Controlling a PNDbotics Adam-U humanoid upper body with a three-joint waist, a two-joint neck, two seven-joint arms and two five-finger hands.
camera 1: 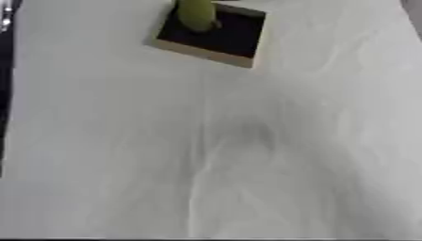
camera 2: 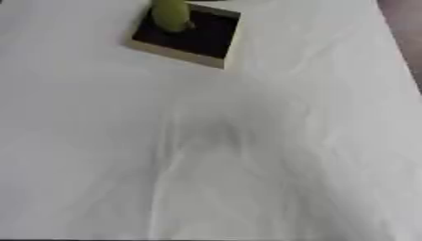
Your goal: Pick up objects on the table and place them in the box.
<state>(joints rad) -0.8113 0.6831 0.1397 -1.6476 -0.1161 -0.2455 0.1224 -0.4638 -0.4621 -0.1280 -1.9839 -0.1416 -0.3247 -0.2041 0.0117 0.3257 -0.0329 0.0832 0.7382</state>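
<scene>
A shallow box [camera 1: 206, 52] with pale wooden walls and a dark inside stands at the far end of the table, near the top of both eye views. A yellow-green rounded object [camera 1: 196, 14] rests inside it at its far left part, its top cut off by the picture edge. Neither of my hands shows in either view.
A white cloth [camera 1: 214, 155] with soft creases covers the table. The table's left edge [camera 1: 6, 94] shows as a dark strip in the left eye view, and its right edge [camera 2: 404, 42] runs down the upper right of the right eye view.
</scene>
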